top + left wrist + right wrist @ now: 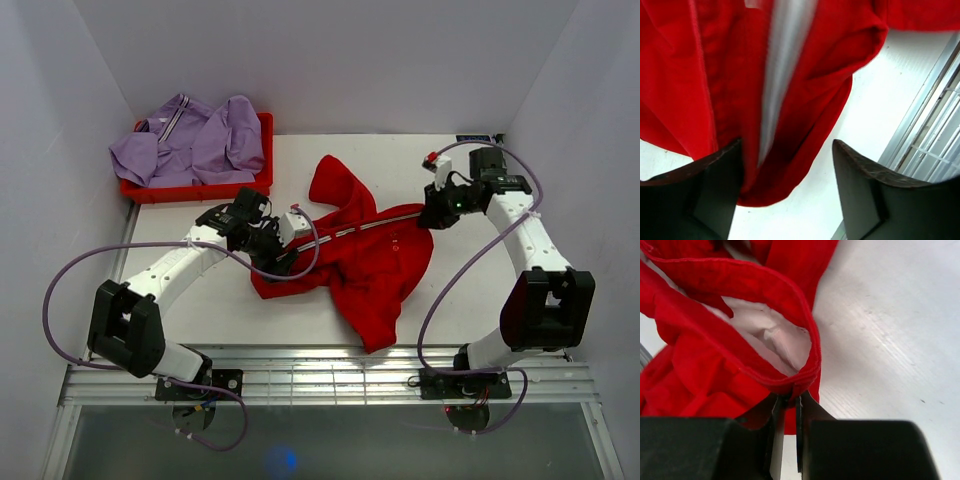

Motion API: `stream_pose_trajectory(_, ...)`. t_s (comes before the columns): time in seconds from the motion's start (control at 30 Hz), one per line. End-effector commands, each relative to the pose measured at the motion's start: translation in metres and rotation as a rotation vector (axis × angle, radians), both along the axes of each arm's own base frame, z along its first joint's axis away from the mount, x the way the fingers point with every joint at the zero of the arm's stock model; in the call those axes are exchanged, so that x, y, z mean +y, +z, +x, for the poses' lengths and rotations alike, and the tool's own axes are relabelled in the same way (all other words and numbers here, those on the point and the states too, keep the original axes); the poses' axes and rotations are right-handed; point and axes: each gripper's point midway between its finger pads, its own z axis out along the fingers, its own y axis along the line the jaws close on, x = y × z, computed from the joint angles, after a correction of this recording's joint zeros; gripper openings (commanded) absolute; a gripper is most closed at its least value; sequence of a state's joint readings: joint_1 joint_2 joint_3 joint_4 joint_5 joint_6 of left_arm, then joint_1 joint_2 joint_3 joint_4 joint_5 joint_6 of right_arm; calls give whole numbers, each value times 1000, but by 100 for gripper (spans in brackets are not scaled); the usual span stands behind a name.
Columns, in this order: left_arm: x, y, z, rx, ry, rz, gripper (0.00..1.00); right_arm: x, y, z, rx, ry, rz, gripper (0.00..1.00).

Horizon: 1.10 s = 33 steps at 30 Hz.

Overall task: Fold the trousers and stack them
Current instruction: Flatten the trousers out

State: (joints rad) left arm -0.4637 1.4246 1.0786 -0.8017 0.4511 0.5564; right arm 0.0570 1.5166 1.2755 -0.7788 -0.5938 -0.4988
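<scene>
Though crumpled, white-striped red trousers (372, 262).

We see the right gripper (788, 400) closed down on a stitched edge of the red trousers (710, 380), its two dark fingers (814, 413) pressed together with only that folded rim of cloth between them. Just above the pinch the edge curls open into a loop, and inside it we make out a white lining (777, 340). The cloth fills the left and top, while the bare white table (890, 330) lies to the right.
</scene>
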Motion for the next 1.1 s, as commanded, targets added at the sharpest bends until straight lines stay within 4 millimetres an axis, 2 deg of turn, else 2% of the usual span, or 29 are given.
stream_pose_trajectory(0.0,7,11,0,-52,-4,7,81,-35,65,29,-173,-123,46,8)
stream_pose_trajectory(0.03,7,12,-1,-51,-5,2,85,-44,80,35,-209,-147,52,8)
stream_pose_trajectory(0.07,6,13,-1,-52,-9,-4,86,-60,87,38,-227,-187,53,8)
stream_pose_trajectory(0.13,3,16,-4,-50,-17,-27,89,-69,106,39,-272,-202,57,8)
stream_pose_trajectory(0.2,0,17,-4,-43,-17,-41,89,-72,111,36,-283,-195,51,8)
stream_pose_trajectory(0.43,-8,18,6,-41,6,-76,89,-69,94,18,-245,-163,39,8)
stream_pose_trajectory(0.53,-6,12,8,-24,30,-62,87,-70,91,15,-249,-162,21,8)
stream_pose_trajectory(0.6,-1,18,18,-44,78,-78,87,-73,95,14,-265,-166,4,8)
stream_pose_trajectory(0.7,5,42,38,-112,146,-146,87,-74,101,14,-282,-165,-8,8)
stream_pose_trajectory(0.77,8,51,44,-123,167,-167,86,-73,103,14,-283,-164,-3,8)
stream_pose_trajectory(1.07,1,39,30,-13,136,-198,78,-72,111,16,-285,-170,10,8)
